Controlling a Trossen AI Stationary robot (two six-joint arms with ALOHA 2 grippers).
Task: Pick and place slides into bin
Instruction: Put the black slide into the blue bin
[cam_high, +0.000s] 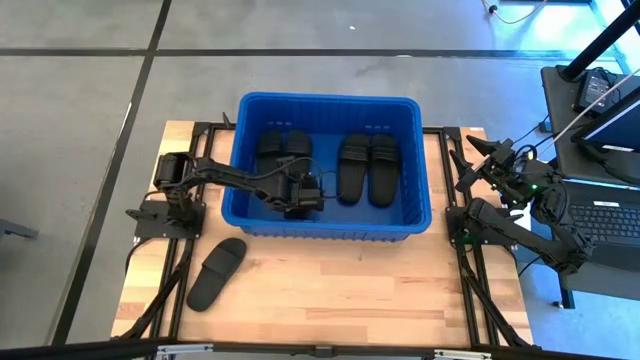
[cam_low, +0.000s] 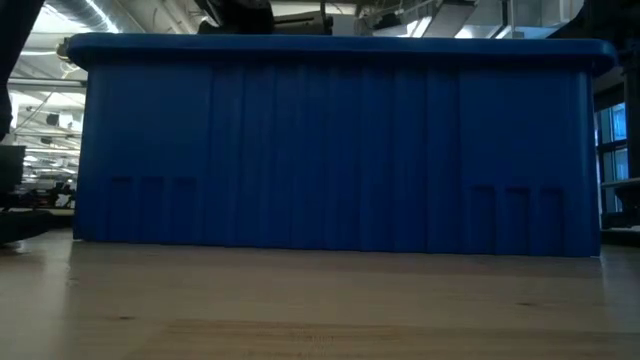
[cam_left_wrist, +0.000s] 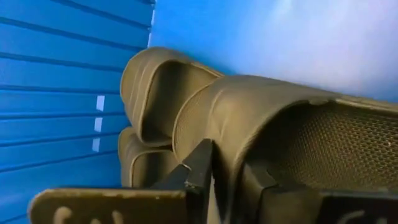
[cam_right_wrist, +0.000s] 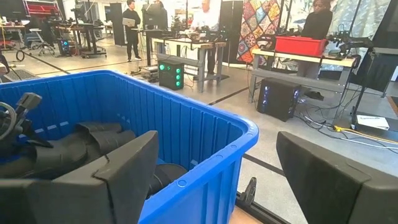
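The blue bin (cam_high: 325, 98) stands at the table's far middle and fills the low view (cam_low: 340, 150). Two black slides (cam_high: 283, 145) lie in its far left part and two more slides (cam_high: 368, 168) lie side by side in its right part. One slide (cam_high: 217, 272) lies on the table, near and left of the bin. My left gripper (cam_high: 305, 195) is inside the bin by its near wall, shut on another slide (cam_left_wrist: 267, 112). My right gripper (cam_high: 478, 150) is open and empty to the right of the bin (cam_right_wrist: 205, 130). My left gripper pinches the side of the slide's wide strap (cam_left_wrist: 227, 149) between its two fingers. One finger (cam_left_wrist: 261, 183) reaches under the strap over the ribbed footbed and the other finger (cam_left_wrist: 199, 165) is outside. I cannot tell whether the slide rests on the bin floor.
The bin's walls close in on the left gripper, with the near wall close beside it. Bare wood lies between the bin and the table's near edge. A desk with a keyboard (cam_high: 610, 215) stands right of the table. People and benches show far off in the right wrist view.
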